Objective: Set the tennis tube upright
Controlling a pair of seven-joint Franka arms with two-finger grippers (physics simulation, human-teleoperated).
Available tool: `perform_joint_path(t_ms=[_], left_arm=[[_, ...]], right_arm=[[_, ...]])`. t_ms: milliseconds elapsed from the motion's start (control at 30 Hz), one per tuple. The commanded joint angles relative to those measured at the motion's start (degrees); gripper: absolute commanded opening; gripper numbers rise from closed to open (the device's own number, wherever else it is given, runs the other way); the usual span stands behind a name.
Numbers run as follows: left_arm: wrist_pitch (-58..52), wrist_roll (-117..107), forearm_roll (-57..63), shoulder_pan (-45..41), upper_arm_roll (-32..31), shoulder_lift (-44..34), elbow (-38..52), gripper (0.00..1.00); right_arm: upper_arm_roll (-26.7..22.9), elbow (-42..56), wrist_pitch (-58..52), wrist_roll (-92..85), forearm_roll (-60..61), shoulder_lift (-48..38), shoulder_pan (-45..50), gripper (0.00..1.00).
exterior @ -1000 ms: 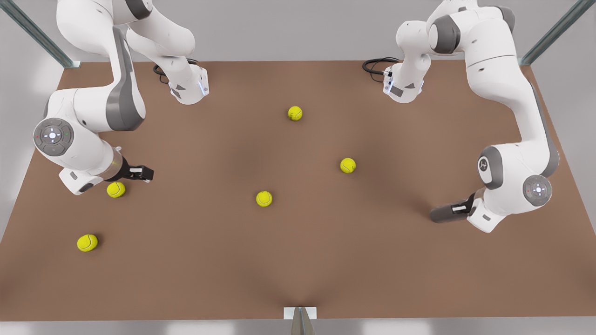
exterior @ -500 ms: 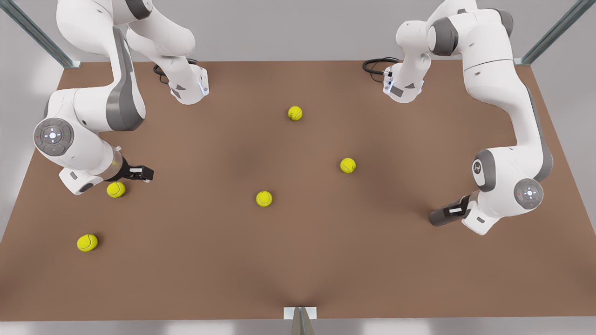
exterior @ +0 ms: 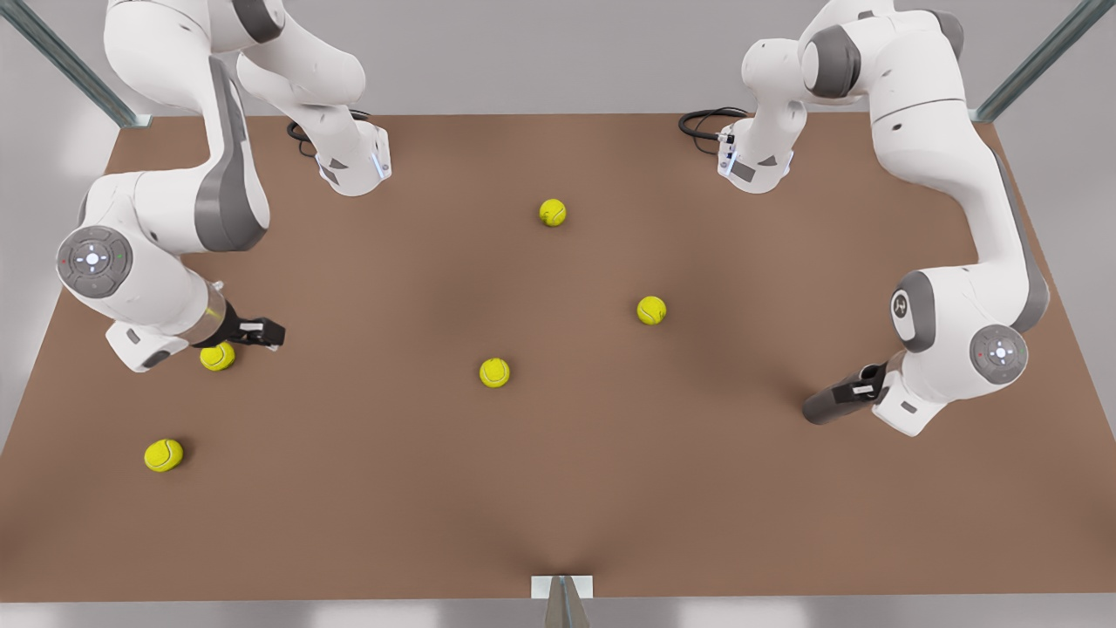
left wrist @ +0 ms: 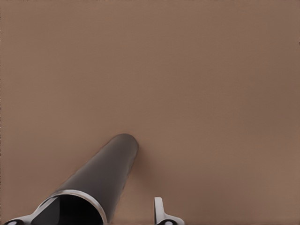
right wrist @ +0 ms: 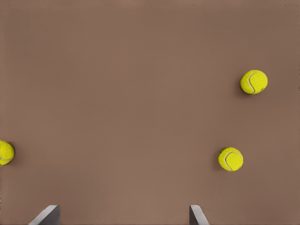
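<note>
The tennis tube [exterior: 830, 404] is a dark grey cylinder standing upright on the brown table [exterior: 558, 488] at the front view's right. In the left wrist view the tennis tube [left wrist: 105, 171] points away from me, its lighter rim and dark mouth nearest the camera. My left gripper [exterior: 859, 385] is at that rim end. Its fingers are spread wide, so the left gripper [left wrist: 86, 218] is open, with the rim close to one finger [left wrist: 161, 213] and a gap to the other. At the front view's left, my right gripper [exterior: 266, 332] is open and holds nothing; the right gripper [right wrist: 122, 218] faces three tennis balls on the table.
Several yellow-green tennis balls lie about: one [exterior: 217, 356] right beside the right gripper, one [exterior: 163, 454] nearer the front edge, others at mid-table [exterior: 494, 372], [exterior: 651, 310] and farther back [exterior: 552, 212]. Both arm bases stand along the far edge.
The arm at the front view's right shifted its wrist, and the tube's gripper-side end swung slightly while its far tip stayed put. The other arm's wrist dipped a little toward the nearby ball.
</note>
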Motion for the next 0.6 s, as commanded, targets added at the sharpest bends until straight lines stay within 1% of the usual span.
perform_joint_path(t_ms=[0, 33, 133, 200, 267, 367, 467, 567], left_arm=[[-0.01, 0.00, 0.40, 0.00, 0.00, -0.01, 0.00, 1.00], [-0.09, 0.00, 0.40, 0.00, 0.00, -0.10, 0.00, 1.00], [-0.18, 0.00, 0.40, -0.09, 0.00, -0.98, 0.09, 1.00], [-0.53, 0.00, 0.49, -0.09, 0.00, -2.21, 0.18, 1.00], [-1.41, 0.00, 0.49, -0.09, 0.00, -2.82, 1.14, 1.00], [-8.35, 0.00, 0.49, 0.09, -0.44, -3.26, 4.65, 1.00], [-13.98, 0.00, 0.58, 0.26, -1.32, -7.57, 4.75, 1.00], [-16.26, 0.00, 1.63, 0.09, -1.93, -11.43, 4.57, 1.00]], right_arm=[[0.00, 0.05, 0.03, 0.01, 0.00, 0.02, -0.16, 1.00], [0.00, 0.84, 0.03, -0.25, 0.26, 0.02, -2.62, 1.00], [-0.17, 1.11, 0.03, -0.25, 0.09, 0.02, -4.12, 1.00], [-0.18, 1.02, 0.29, -0.08, -1.05, 0.11, -3.86, 1.00], [-0.09, 1.11, 3.37, -0.16, -2.11, 1.34, -4.12, 1.00], [0.35, 1.02, 4.16, -0.08, -1.76, 1.43, -3.42, 1.00], [0.35, 0.93, 4.07, -0.08, -1.58, 1.43, -2.72, 1.00], [0.35, 0.93, 4.07, -0.08, -1.76, 1.43, -2.37, 1.00]])
